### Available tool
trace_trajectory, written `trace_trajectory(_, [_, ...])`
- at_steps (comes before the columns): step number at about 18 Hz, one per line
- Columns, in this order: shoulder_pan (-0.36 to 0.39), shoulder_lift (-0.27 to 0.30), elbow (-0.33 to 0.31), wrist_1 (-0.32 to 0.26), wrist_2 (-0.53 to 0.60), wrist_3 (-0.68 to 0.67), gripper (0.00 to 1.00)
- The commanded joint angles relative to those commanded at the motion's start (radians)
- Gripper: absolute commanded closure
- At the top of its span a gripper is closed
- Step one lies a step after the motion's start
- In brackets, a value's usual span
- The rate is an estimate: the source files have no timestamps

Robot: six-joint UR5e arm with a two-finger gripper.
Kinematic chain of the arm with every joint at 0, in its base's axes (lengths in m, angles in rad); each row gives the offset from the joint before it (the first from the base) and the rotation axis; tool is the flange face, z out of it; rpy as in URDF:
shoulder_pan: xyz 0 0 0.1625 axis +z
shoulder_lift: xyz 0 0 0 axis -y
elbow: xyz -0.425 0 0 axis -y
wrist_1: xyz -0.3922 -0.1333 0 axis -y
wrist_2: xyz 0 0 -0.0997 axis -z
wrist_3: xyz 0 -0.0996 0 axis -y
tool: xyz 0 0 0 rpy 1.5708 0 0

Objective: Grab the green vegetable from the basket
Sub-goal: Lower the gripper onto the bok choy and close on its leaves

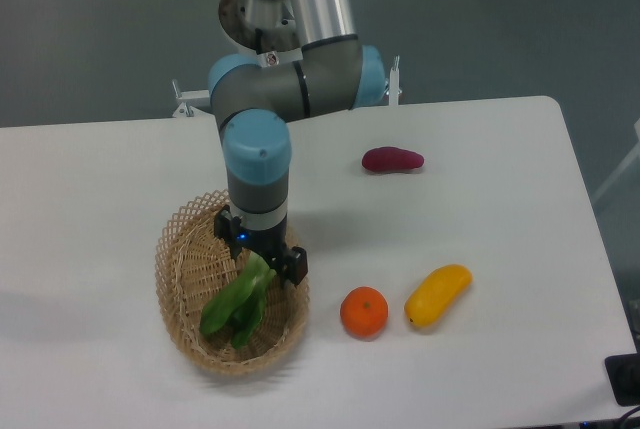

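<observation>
The green vegetable (232, 307) is a small bok choy lying slanted inside the oval tan wicker basket (175, 249) at the front left of the table. Its pale stem end points up and right toward my gripper (262, 261), and its dark leaves lie toward the basket's front. My gripper comes straight down over the basket's right half and its black fingers (291, 265) are open over the stem end. The fingertips are in plain view, and the leaves rest on the basket floor.
A purple sweet potato (392, 160) lies on the table behind and to the right of the basket. An orange (363, 312) and a yellow mango-like fruit (438, 295) lie on the white table (500, 209) right of the basket.
</observation>
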Motion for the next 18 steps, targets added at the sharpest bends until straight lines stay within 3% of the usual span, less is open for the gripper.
trace_trajectory(12, [-0.035, -0.061, -0.008, 0.060, 0.037, -0.017, 0.00])
trace_trajectory(15, [-0.043, -0.069, 0.001, 0.069, 0.098, -0.031, 0.00])
trace_trajectory(17, [-0.054, -0.075, 0.000, 0.101, 0.121, -0.043, 0.16])
trace_trajectory(18, [-0.054, -0.075, -0.002, 0.103, 0.123, -0.043, 0.28])
